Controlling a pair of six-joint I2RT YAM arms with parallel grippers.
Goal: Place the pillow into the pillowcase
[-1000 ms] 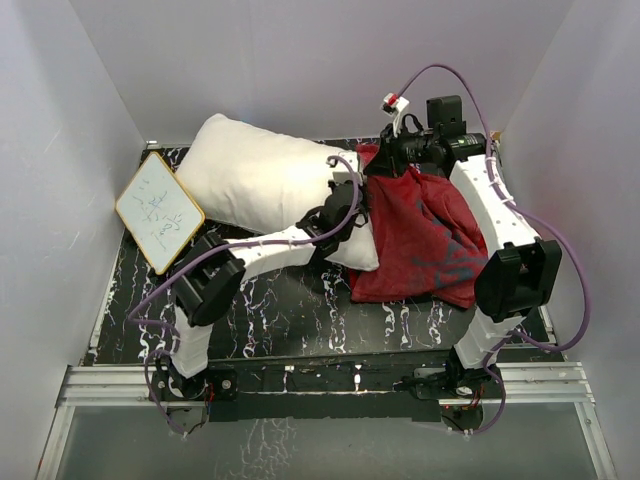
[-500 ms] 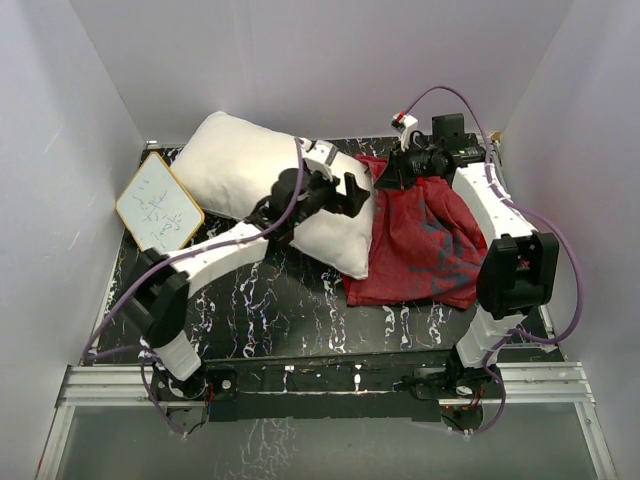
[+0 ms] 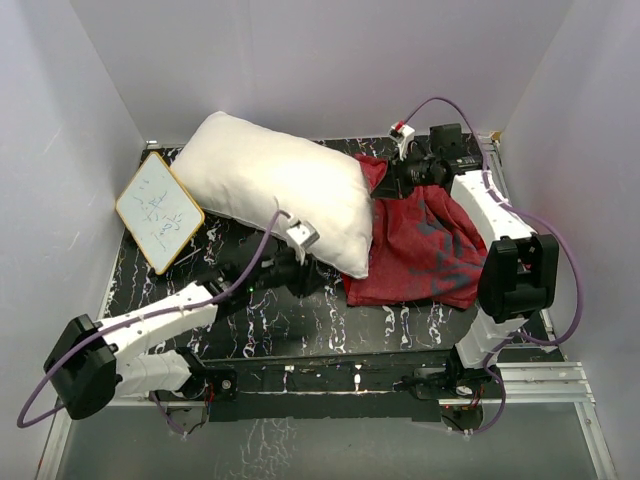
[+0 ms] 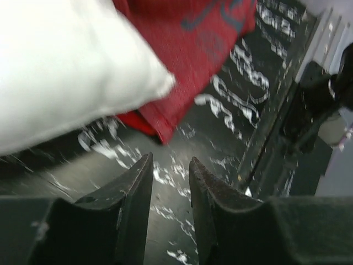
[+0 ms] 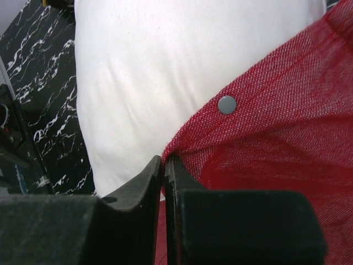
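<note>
Nearest the bases, the left arm lies low across the black marbled table (image 3: 300,320). The left gripper (image 4: 169,161) hangs well above the surface, in front of the pillow's near corner. Its fingers (image 4: 138,182) stand a little apart with nothing between them, so it holds nothing. It looks placed to take or push that corner next.

Just beyond, the white pillow (image 3: 265,180) lies at a slant from the far left toward the middle. Its right end rests on the left edge of the red pillowcase (image 3: 425,250), which is spread flat on the right half of the table. Most of the pillow lies bare, so I judge it barely started into the opening, if at all.

At the far side, the right gripper (image 5: 164,160) has its fingers pressed together on a fold of the pillowcase's hem, beside a grey snap button (image 5: 226,104). The hem lies against the pillow, probably held there to keep the mouth open.

At the left wall leans a small wood-framed whiteboard (image 3: 158,210), apart from the work.

By count: two arms, one pillow, one pillowcase, one board, one snap in view.
</note>
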